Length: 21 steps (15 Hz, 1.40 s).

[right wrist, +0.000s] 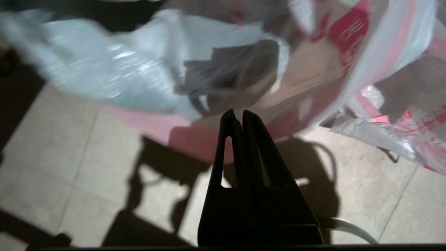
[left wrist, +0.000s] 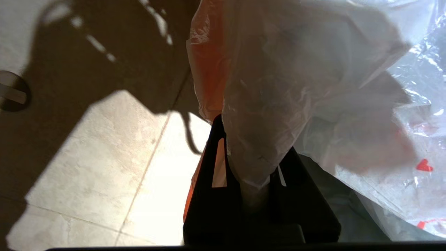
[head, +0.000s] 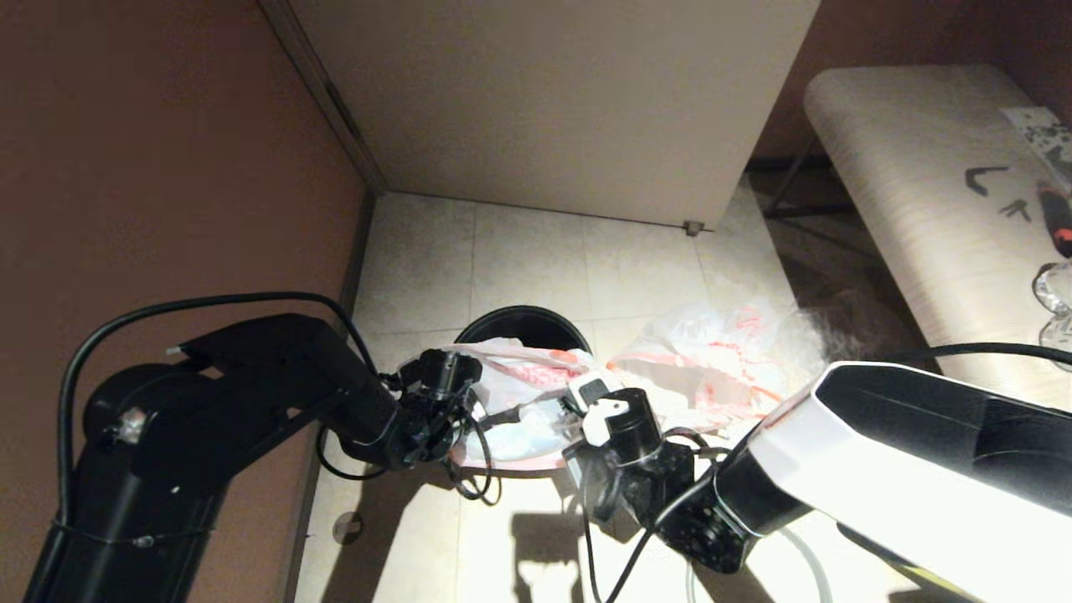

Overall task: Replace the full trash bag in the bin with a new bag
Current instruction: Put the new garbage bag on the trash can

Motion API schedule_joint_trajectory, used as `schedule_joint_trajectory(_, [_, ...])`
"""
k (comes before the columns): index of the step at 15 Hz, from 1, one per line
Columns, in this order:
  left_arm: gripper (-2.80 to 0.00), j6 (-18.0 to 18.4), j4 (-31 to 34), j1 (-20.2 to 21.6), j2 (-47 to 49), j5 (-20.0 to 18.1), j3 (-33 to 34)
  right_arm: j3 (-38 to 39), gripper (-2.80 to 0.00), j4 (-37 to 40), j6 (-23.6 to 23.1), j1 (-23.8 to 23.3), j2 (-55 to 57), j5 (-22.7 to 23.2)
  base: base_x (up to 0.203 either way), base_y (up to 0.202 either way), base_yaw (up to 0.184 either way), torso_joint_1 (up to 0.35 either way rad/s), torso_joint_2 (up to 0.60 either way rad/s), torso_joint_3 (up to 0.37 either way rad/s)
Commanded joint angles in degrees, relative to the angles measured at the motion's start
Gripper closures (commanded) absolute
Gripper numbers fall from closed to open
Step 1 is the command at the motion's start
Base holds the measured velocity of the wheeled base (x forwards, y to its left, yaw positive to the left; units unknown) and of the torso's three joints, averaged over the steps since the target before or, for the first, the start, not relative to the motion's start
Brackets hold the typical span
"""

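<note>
The black bin stands on the tiled floor, and only its far rim and dark inside show. On its near side hangs the new bag, translucent white with red-orange edging. My left gripper is shut on a gathered fold of this bag, with the plastic pinched between its fingers. My right gripper is shut with nothing in it, just short of the bag's underside. The full trash bag lies on the floor to the right of the bin.
A brown wall runs close along the left. A white cabinet panel stands behind the bin. A pale table with small tools stands at the right. A round floor fitting sits near the left arm. Cables hang from both wrists.
</note>
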Motion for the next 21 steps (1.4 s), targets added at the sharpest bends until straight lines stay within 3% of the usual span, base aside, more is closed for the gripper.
schedule_joint_trajectory(1, [0.00, -0.30, -0.25, -0.08, -1.20, -1.74, 1.35, -2.40, 0.00, -0.11, -0.40, -2.80, 4.30, 0.06, 0.000, 0.000, 0.000, 0.000, 0.00, 0.000])
schedule_joint_trajectory(2, [0.00, -0.37, -0.44, -0.05, -2.34, -3.92, 2.56, -2.79, 0.00, 0.04, -0.80, -3.90, 4.80, 0.12, 0.000, 0.000, 0.000, 0.000, 0.00, 0.000])
schedule_joint_trajectory(6, [0.00, -0.09, -0.75, -0.19, -5.33, -6.78, 6.82, -2.06, 0.00, 0.06, -1.60, -6.22, 4.88, 0.56, 0.000, 0.000, 0.000, 0.000, 0.00, 0.000])
schedule_joint_trajectory(9, [0.00, 1.58, -0.76, -1.83, -9.55, -11.57, 12.46, 3.28, 0.00, -0.22, -1.28, -5.52, 3.42, 0.59, 0.000, 0.000, 0.000, 0.000, 0.00, 0.000])
schedule_joint_trajectory(11, [0.00, 1.95, -0.78, -4.32, -9.66, -11.83, 16.11, 9.75, 0.00, -1.40, 0.49, -3.85, 2.64, 0.82, 0.000, 0.000, 0.000, 0.000, 0.00, 0.000])
schedule_joint_trajectory(14, [0.00, 2.02, -3.87, -6.73, -8.23, -11.94, 21.61, 14.13, 0.00, -12.20, 2.06, -2.61, 4.83, 0.83, 0.000, 0.000, 0.000, 0.000, 0.00, 0.000])
schedule_joint_trajectory(17, [0.00, 6.92, -9.94, -6.42, -5.74, -12.46, 23.38, 15.66, 0.00, -13.00, 1.90, -2.58, 3.28, 0.57, 0.000, 0.000, 0.000, 0.000, 0.00, 0.000])
schedule_joint_trajectory(21, [0.00, 7.19, -10.28, -6.26, -4.38, -12.12, 21.29, 22.76, 0.00, -10.03, 1.30, -1.10, -8.73, 2.15, 0.000, 0.000, 0.000, 0.000, 0.00, 0.000])
